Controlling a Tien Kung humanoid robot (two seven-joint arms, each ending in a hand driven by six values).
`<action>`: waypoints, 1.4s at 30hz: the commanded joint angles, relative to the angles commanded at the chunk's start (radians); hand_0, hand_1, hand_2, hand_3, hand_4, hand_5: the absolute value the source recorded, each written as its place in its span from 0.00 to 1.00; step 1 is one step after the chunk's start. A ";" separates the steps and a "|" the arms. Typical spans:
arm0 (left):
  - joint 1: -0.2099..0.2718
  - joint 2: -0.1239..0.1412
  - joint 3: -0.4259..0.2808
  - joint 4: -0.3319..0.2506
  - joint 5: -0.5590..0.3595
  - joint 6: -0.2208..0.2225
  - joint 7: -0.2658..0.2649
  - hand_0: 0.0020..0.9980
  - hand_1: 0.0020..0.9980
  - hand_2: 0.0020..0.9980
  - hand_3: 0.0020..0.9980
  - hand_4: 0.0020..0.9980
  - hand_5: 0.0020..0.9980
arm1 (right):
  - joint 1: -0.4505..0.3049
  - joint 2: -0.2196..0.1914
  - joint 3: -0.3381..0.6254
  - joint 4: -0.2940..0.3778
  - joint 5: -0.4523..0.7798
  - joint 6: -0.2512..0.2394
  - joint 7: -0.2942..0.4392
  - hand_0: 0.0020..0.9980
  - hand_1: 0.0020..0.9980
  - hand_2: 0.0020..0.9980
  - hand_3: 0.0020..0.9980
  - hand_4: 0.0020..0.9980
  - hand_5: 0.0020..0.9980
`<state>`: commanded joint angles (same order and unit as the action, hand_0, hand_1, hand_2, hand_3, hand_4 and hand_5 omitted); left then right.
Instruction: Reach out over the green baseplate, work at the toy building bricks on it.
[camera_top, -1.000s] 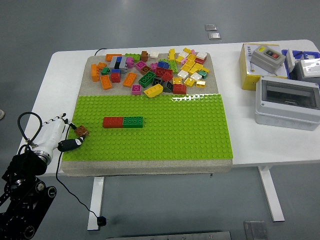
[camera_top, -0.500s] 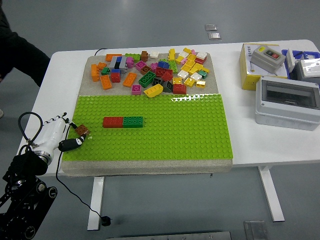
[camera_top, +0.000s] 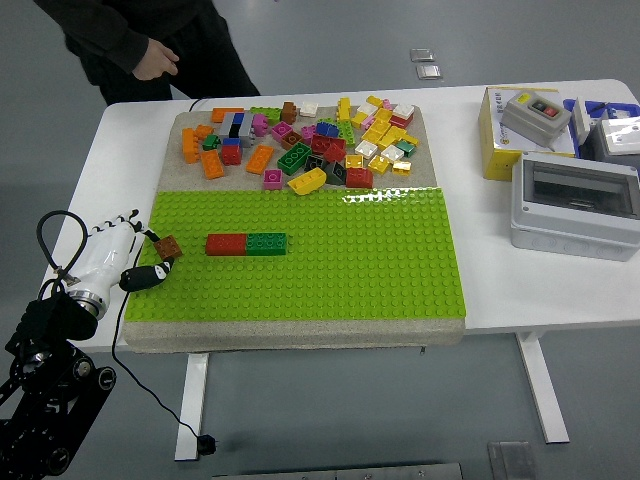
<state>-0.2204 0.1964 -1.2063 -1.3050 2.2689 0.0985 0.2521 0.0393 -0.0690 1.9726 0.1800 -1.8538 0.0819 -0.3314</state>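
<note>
Nearest us, our left hand sits at the left edge of the green baseplate, its fingers pinched on a small brown brick. Over the last second that brick has lifted a little and tipped, so it now hangs tilted just above the studs rather than resting near them; we judge we are carrying it, not pressing it down yet. Our right hand is out of sight. A short way in, the red brick and green brick lie joined in a row on the plate, unmoved. Beyond the plate, the loose brick pile is spread on the grey mat. Farthest off, a person has stepped up to the table's far left corner, one hand hanging clear of the bricks.
</note>
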 joint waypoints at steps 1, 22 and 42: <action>-0.018 0.007 0.021 -0.007 0.000 -0.006 0.004 1.00 0.96 0.96 0.56 0.67 0.27 | 0.001 -0.001 0.001 0.000 -0.001 0.000 0.000 0.70 0.62 0.62 0.70 0.32 0.89; -0.265 -0.069 0.356 0.131 -0.016 -0.084 0.051 1.00 0.96 0.97 0.56 0.65 0.25 | 0.016 -0.007 -0.013 0.000 0.016 -0.003 0.003 0.70 0.62 0.62 0.70 0.32 0.89; -0.299 -0.105 0.378 0.159 -0.010 -0.067 0.040 1.00 0.96 0.97 0.56 0.65 0.25 | 0.017 -0.006 -0.014 0.000 0.015 -0.001 0.003 0.70 0.62 0.61 0.70 0.33 0.89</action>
<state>-0.5197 0.0914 -0.8285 -1.1457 2.2592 0.0311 0.2917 0.0558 -0.0748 1.9583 0.1800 -1.8385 0.0804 -0.3286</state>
